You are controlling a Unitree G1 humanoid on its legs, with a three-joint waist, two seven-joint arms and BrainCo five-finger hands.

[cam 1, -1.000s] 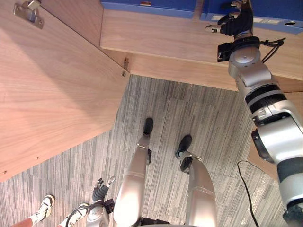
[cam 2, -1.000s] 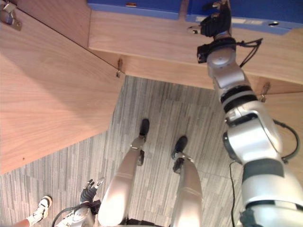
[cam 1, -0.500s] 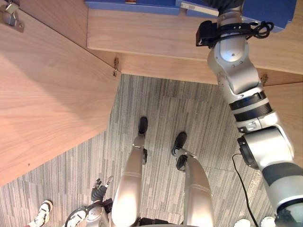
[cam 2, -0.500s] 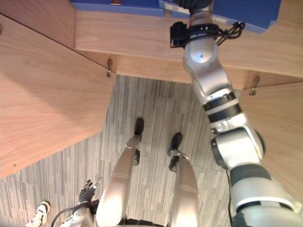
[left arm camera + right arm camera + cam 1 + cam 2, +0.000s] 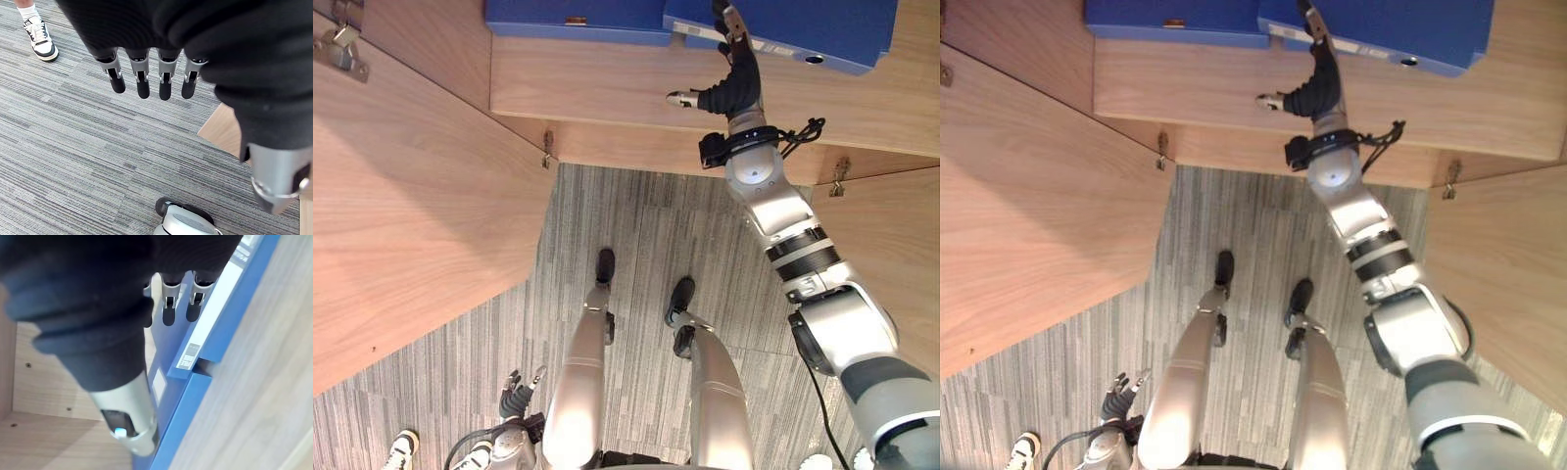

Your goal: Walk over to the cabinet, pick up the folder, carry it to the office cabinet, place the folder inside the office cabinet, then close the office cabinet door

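Right hand (image 5: 734, 88), fingers straight, at the blue folder (image 5: 822, 27) edge; snagging could drag it off the shelf (image 5: 607, 83)

No legible text, number or sign. White spine strip (image 5: 221, 286) on the blue folder (image 5: 234, 316), just past the fingertips of the right hand (image 5: 98, 298): carries print, too small to read. Small white label (image 5: 190, 355) at the strip's end nearer the thumb: likewise unreadable.
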